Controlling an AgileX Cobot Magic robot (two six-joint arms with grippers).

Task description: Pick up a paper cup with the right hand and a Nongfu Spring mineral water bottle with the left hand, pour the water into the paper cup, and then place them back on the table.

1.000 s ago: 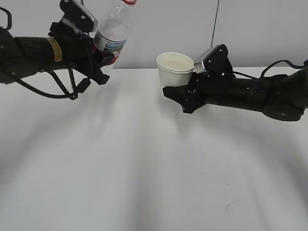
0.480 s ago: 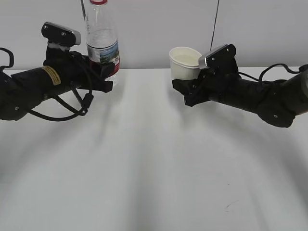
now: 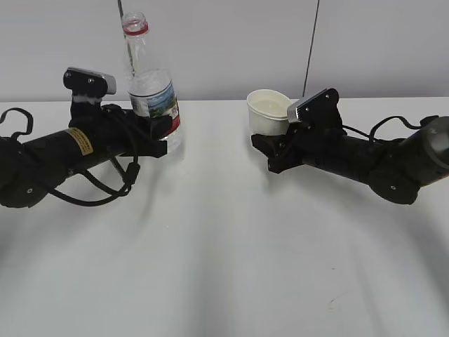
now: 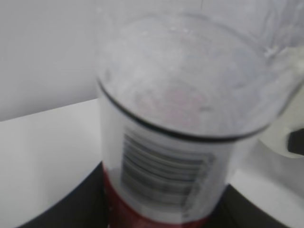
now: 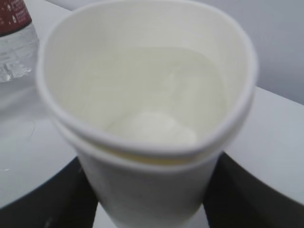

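Observation:
The Nongfu Spring mineral water bottle [image 3: 151, 88] leans a little to the left at the back left, clear with a red neck ring and a red-and-white label. My left gripper [image 3: 163, 133] is shut on its lower body. In the left wrist view the bottle [image 4: 175, 118] fills the frame, with my left gripper [image 4: 161, 211] on both sides of it. At the back right, my right gripper [image 3: 266, 142] is shut on the upright off-white paper cup [image 3: 270, 112]. The right wrist view looks into the cup [image 5: 142, 109], held in my right gripper [image 5: 149, 209]. Both bases are close to the table [image 3: 224, 246]; I cannot tell whether they touch it.
A grey wall with a thin dark vertical line [image 3: 309, 49] runs behind the table's far edge. Black cables [image 3: 105, 189] loop beside the left arm. A small dark scuff [image 3: 337, 300] marks the near right of the tabletop. The bottle [image 5: 14, 38] shows left of the cup.
The left arm has swung the bottle from tilted toward the cup back past upright to a slight left lean and lowered it. The right arm has drawn the cup slightly right and down toward the table.

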